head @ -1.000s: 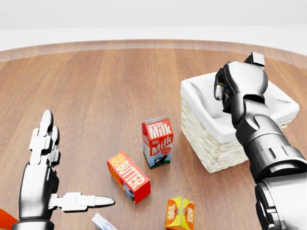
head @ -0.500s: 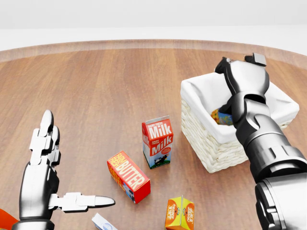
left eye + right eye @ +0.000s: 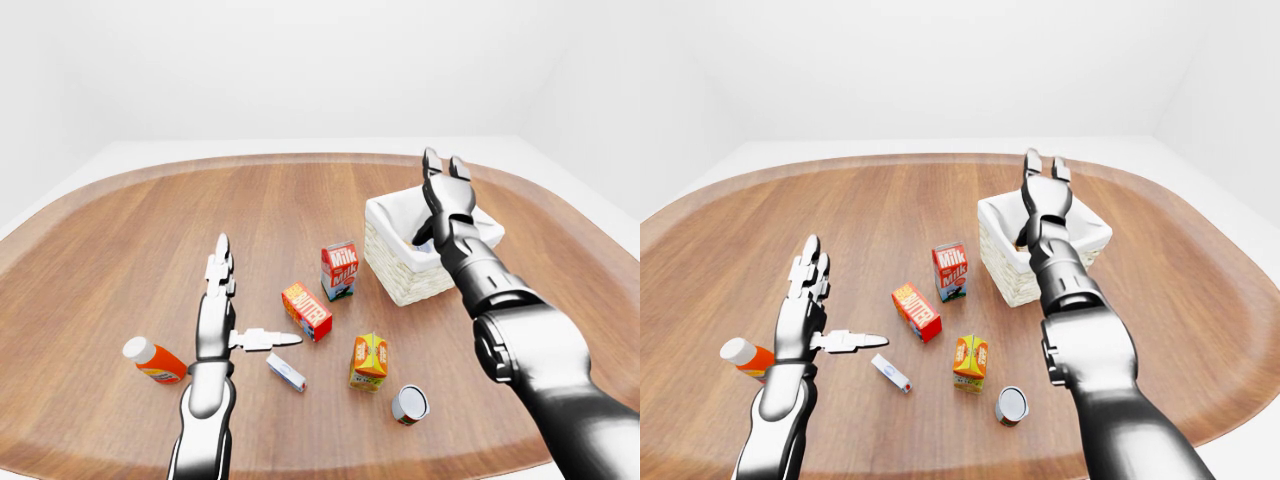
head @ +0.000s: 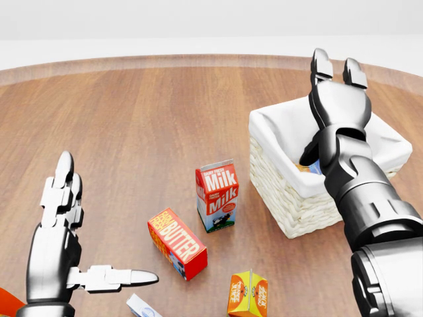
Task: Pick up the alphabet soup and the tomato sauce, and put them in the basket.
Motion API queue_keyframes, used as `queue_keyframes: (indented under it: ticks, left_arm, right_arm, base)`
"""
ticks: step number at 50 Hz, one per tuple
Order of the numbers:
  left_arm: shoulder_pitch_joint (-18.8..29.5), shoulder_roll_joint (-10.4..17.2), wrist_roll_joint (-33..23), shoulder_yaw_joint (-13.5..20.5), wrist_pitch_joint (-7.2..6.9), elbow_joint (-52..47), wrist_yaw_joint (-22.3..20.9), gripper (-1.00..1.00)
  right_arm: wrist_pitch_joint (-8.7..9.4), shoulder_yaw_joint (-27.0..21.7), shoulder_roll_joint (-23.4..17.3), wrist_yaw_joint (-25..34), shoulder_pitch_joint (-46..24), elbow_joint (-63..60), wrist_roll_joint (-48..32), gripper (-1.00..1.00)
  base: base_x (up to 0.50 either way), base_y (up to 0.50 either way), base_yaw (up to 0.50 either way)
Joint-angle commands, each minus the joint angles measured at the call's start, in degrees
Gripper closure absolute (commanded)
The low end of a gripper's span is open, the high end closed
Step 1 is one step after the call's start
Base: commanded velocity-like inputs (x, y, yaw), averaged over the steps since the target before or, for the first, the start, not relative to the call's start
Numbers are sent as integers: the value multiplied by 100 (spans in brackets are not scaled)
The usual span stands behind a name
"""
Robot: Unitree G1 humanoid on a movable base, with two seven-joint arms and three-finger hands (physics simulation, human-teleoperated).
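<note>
My right hand (image 4: 337, 65) is open above the white-lined wicker basket (image 4: 285, 198), fingers pointing up and holding nothing. Inside the basket lies a can with an orange and blue label (image 4: 305, 168); my right forearm hides most of it, and its label cannot be read. A second can with a silver lid (image 3: 410, 404) lies on the wooden table near the bottom of the left-eye view, right of the juice carton. My left hand (image 4: 106, 221) hovers open at lower left, fingers up and thumb out to the right, touching nothing.
A milk carton (image 4: 217, 195) stands left of the basket. Below it lie a red butter box (image 4: 176, 242) and an orange juice carton (image 4: 248, 294). A small white and blue box (image 3: 286, 372) and an orange bottle with a white cap (image 3: 153, 360) lie near my left arm.
My right hand has opened over the basket and its fingers have swung upward. The can it held has dropped into the basket and settled lower. The left hand has not moved.
</note>
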State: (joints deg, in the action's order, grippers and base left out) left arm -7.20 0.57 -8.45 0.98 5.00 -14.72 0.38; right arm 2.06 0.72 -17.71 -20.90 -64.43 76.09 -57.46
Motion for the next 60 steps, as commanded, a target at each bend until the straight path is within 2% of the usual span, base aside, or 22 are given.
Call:
queue_keyframes:
  ticks: [1,21,24,29,45,50,56,60]
  left_arm:
    - [-26,-3,-6,-22,0,-7,-19,-100]
    - [-27,-3,-20,-26,0,11,-11,-100]
    - [-18,-1,-8,-19,0,23,-11,-100]
    - [-2,0,2,-9,0,27,-15,-100]
    - [14,-4,10,-10,0,-10,-10,-100]
    - [17,-1,18,-5,0,19,-7,-100]
    - [12,0,23,-5,0,20,-8,-100]
    - [8,-2,16,-12,0,3,-7,-100]
  right_arm:
    - [-45,5,-24,4,3,-73,17,-100]
    - [-378,-23,-207,77,81,-420,180,-100]
    - [-554,-134,-209,274,131,-519,431,-100]
    - [-704,-160,-218,411,235,-747,691,-100]
    - [-706,-241,-259,577,759,-1566,1059,-100]
    - [-706,-283,-229,776,1067,-2213,1124,-100]
    - [-468,-417,-168,1229,1679,-3525,1178,-100]
    - [-429,-458,-135,1333,1937,-3906,1179,-100]
  base:
    - [0,0,0]
    - [0,0,0]
    - [0,0,0]
    - [0,0,0]
    - [0,0,0]
    - [0,0,0]
    - [0,0,0]
    - [0,0,0]
